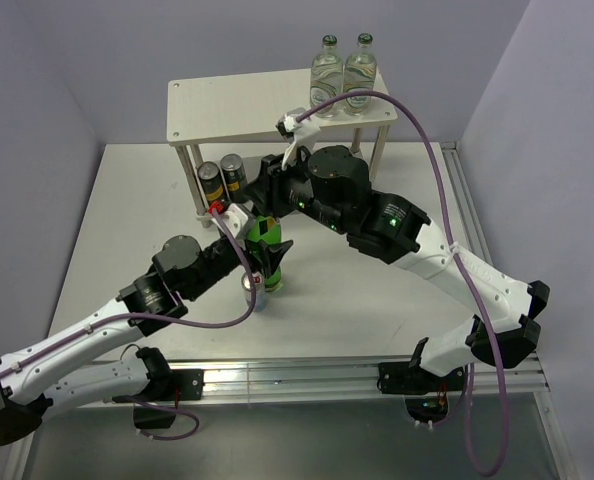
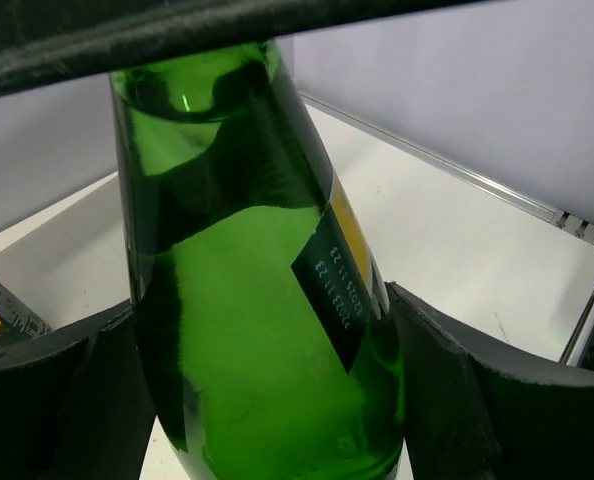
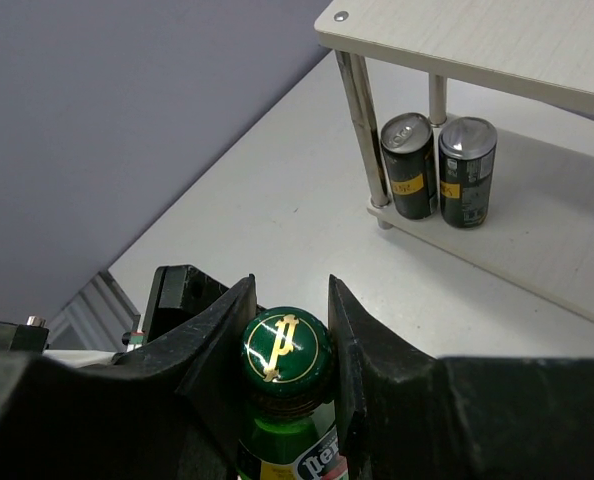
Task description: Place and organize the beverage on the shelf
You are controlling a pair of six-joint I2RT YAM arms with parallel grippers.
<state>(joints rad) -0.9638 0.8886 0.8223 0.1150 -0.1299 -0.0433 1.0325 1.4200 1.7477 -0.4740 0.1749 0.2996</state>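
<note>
Right gripper (image 3: 289, 303): clamped narrow on the cap of the green bottle (image 3: 287, 350), which stands upright straight below it.
Left gripper (image 2: 262, 400): jaws wide, one on each side of the bottle's lower body. Pressing it or just beside it, I cannot tell.
Bottle's place: between both grippers, off the shelf (image 1: 237, 100), well above the tabletop (image 1: 357, 300). Its base is hidden.
Ahead of the right gripper: the shelf, with cans (image 3: 409, 168) on the lower board and clear bottles (image 1: 327, 68) at the top board's far end.
Step, by my read: a handover, or a lift toward the shelf.
Risk one: with a pinch on the cap alone, a heavy bottle could swing or slip out.
Risk two: two grippers pulling different ways would tip it.
Risk three: a low carry could clip the top board or knock the cans.
</note>
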